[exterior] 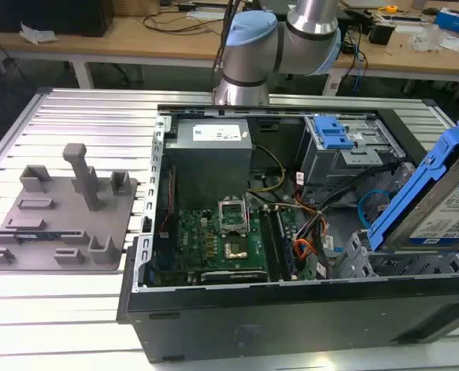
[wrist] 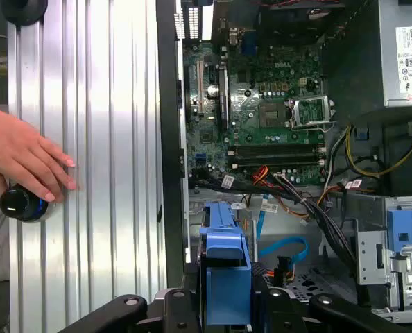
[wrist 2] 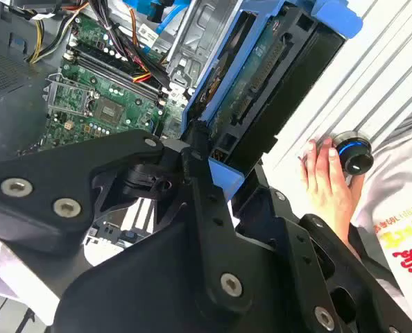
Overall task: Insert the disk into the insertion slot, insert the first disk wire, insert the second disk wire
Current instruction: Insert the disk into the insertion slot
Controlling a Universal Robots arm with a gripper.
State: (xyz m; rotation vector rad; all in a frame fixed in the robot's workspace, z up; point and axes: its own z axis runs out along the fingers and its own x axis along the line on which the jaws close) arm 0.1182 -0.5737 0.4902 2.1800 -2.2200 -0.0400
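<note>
Ribbed metal tabletop (exterior: 75,124) carries, from the exterior view's left, a grey fixture plate (exterior: 59,220) and then the open computer case (exterior: 291,317). At that view's right the disk (exterior: 446,209) hangs tilted above the silver cage (exterior: 358,259) — not yet in — and the gripper (wrist: 225,305) has its jaws clamped on the blue carrier. The first step, the insertion, looks to be in hand; seating the disk calls for levelling it and lining it up with the cage mouth.
</note>
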